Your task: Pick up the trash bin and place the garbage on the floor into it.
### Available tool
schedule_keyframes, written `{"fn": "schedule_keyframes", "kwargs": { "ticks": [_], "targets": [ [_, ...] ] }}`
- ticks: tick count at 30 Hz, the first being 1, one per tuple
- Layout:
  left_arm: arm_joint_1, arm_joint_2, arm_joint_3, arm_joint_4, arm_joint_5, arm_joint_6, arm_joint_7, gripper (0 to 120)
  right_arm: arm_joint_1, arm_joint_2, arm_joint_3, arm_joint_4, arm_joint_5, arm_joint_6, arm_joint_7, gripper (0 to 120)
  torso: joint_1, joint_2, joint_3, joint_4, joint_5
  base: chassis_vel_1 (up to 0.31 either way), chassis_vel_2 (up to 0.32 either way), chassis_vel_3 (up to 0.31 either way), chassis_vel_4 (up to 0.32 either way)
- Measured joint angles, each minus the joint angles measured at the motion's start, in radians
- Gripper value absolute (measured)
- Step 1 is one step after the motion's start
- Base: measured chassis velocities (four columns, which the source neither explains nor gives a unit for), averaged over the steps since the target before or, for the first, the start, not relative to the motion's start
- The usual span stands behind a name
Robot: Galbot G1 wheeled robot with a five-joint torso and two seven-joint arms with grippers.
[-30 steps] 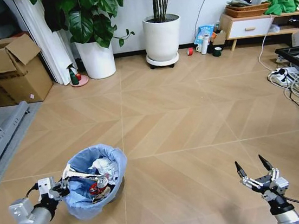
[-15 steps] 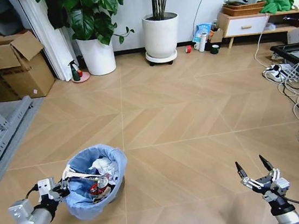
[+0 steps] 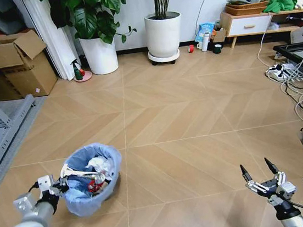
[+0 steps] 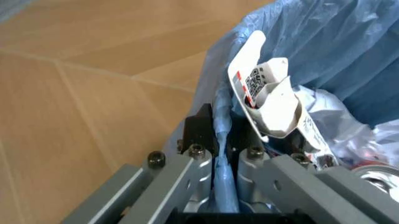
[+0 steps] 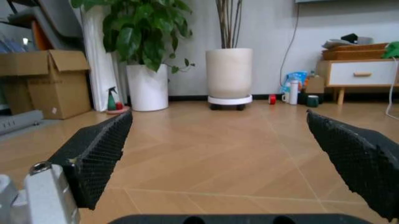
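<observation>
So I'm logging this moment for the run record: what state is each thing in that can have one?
trash bin: upright, lined with a blue bag, rim clamped by the left tool, holding litter
garbage: inside the bin, tissues and wrappers piled up
left tool: shut on the bin's rim and bag
right tool: open, holding nothing, above the floor
cardboard box: flaps open

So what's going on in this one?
The left hand is clamped on the rim of the trash bin, pinching its blue liner. The garbage lies inside the bin: tissues, wrappers, a red piece. The right hand hangs open and empty above the floor.
</observation>
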Motion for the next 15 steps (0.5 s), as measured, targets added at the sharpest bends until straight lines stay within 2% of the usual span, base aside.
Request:
{"fn": "schedule_keyframes", "kwargs": {
  "ticks": [1, 5, 8, 10, 13, 15],
  "targets": [
    [0.000, 0.000, 0.000, 0.000, 0.000, 0.000, 0.000, 0, 0.000, 0.000, 0.000, 0.000, 0.000, 0.000, 0.000, 100, 0.000, 0.000, 0.000, 0.0000, 0.0000, 0.000, 0.000, 0.000, 0.000],
    [-0.050, 0.006, 0.002, 0.118, -0.026, 0.022, -0.016, 0, 0.002, -0.020, -0.005, 0.001, 0.000, -0.006, 0.003, 100, 0.000, 0.000, 0.000, 0.0004, -0.0001, 0.000, 0.000, 0.000, 0.000],
    [-0.059, 0.006, 0.001, 0.137, -0.030, 0.026, -0.018, 0, 0.003, -0.023, -0.006, 0.000, 0.000, -0.007, 0.004, 100, 0.000, 0.000, 0.000, 0.0007, -0.0001, 0.000, 0.000, 0.000, 0.000],
    [-0.099, 0.009, 0.010, 0.192, -0.049, 0.037, -0.023, 0, 0.001, -0.022, -0.005, 0.002, -0.001, -0.011, 0.007, 100, 0.000, 0.000, 0.000, 0.0007, 0.0000, 0.000, 0.000, 0.000, 0.000],
    [-0.112, 0.012, 0.015, 0.203, -0.059, 0.038, -0.023, 0, 0.000, -0.018, -0.005, 0.003, -0.003, -0.012, 0.009, 100, 0.000, 0.000, 0.000, 0.0002, 0.0001, 0.000, 0.000, 0.000, 0.000],
    [-0.118, 0.019, 0.017, 0.210, -0.067, 0.039, -0.021, 6, 0.000, -0.012, -0.004, 0.008, -0.009, -0.014, 0.016, 100, 0.000, 0.000, 0.000, 0.0002, 0.0000, 0.000, 0.000, 0.000, 0.000]
  ]
}}
